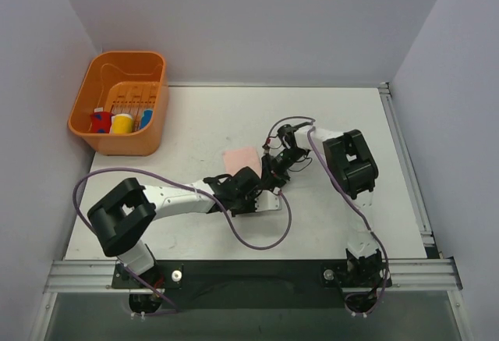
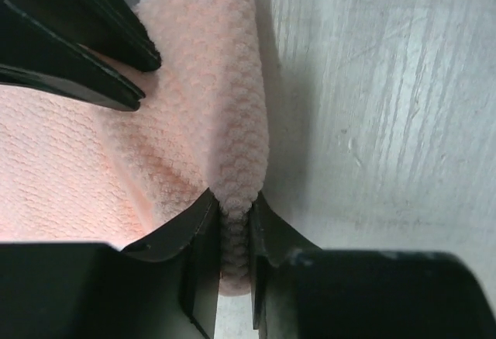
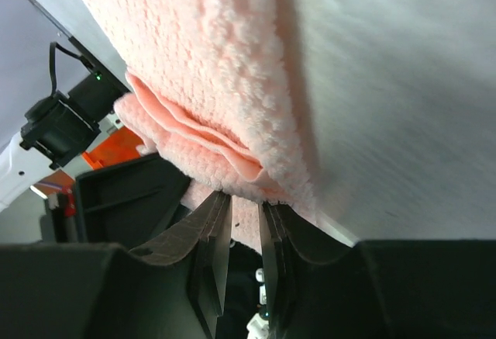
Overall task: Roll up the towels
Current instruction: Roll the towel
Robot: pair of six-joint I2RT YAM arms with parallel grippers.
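Left end effector [image 2: 232, 204]: clamped on a raised ridge of the pink towel [image 2: 205, 83]. I see the pile squeezed thin between the two fingers, so that's a real pinch, not a brush.
Right end effector [image 3: 246, 209]: jaws nearly together with pink cloth showing in the gap. I read it as not yet gripping the towel's edge, with layers bunched just above the fingertips.
Pink towel, position: lying on the counter [image 1: 195, 115], right under and ahead of both end effectors, which sit close side by side on the same edge. Most of the cloth spreads flat away from the left fingers.
Other towel: I can't find the green and blue one. An orange basket [image 1: 158, 122] stands well off to the far left of the left end effector, holding small coloured things I can't identify.
Step in hand: by my judgement, the first turn of the edge to start the roll.
Doing it well: I'd move both wrists together at one pace and one height, lift the edge only just clear of the counter, and lay it over the flat cloth ahead, snug.
Watch for: one side leading gives a cone. Too many layers pinched drags the whole towel. End effectors this near each other could knock fingers.
Progress: early, I reckon. There's a fold here but no roll yet.
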